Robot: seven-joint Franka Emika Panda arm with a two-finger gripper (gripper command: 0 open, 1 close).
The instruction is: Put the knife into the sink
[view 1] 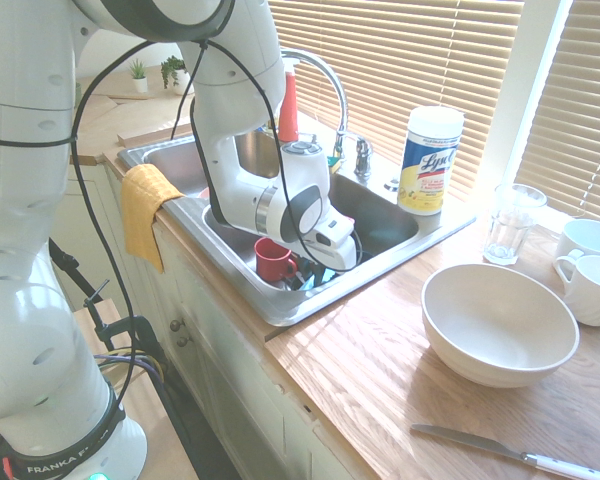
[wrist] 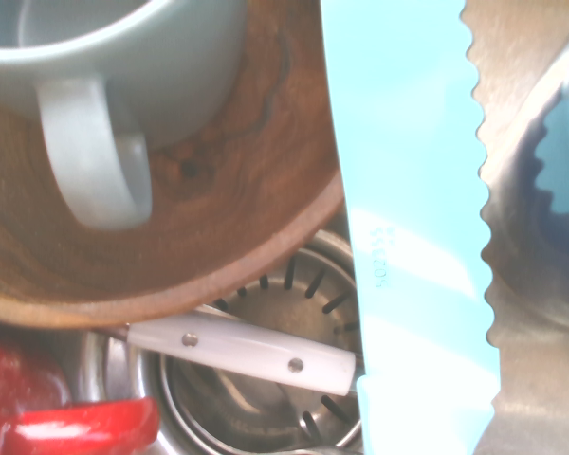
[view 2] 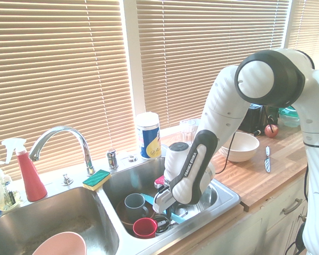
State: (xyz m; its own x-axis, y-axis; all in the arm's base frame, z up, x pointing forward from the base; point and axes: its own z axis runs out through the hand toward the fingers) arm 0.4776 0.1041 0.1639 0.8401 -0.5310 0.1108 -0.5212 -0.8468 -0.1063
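Note:
The light-teal knife, serrated along one edge, lies low inside the right basin of the steel sink, over a wooden bowl and the drain. Its blade sticks out to one side of my gripper, which is down in that basin and shut on the knife. From the other side, my gripper sits just behind the sink's front rim, beside a red cup. My fingertips are hidden among the dishes.
In the basin sit a red cup, a grey mug in a wooden bowl and a white-handled utensil. On the counter are a cream bowl, a table knife, a wipes canister and a glass. A yellow cloth hangs off the rim.

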